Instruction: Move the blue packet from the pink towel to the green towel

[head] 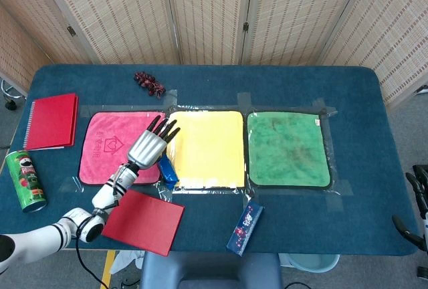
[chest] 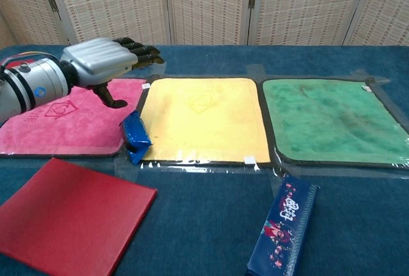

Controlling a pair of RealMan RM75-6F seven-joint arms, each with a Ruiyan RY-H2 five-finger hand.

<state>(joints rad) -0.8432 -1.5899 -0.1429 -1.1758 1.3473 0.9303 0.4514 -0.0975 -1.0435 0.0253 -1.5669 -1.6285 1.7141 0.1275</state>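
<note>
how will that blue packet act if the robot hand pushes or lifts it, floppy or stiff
Probably floppy: the blue packet looks crumpled and bent where it lies across the yellow towel's left edge. Likely light, being small beside the left robot hand. Its glossy wrapper may be slippery under the fingers, so a push would likely slide or fold it rather than roll it.

Blue packet (chest: 135, 137): small, crinkly, shiny; lay tilted on the seam btwn pink towel (chest: 61, 121) and the yellow one, over the taped edge, lower end nearer the table's front. Not gripped, hand above and apart from it. Pink towel: flat, taped down, leftmost of the row, w/ a red logo. Green towel (chest: 332, 119): flat, dark-edged, taped, far right, well apart from packet, nothing on it.
</note>
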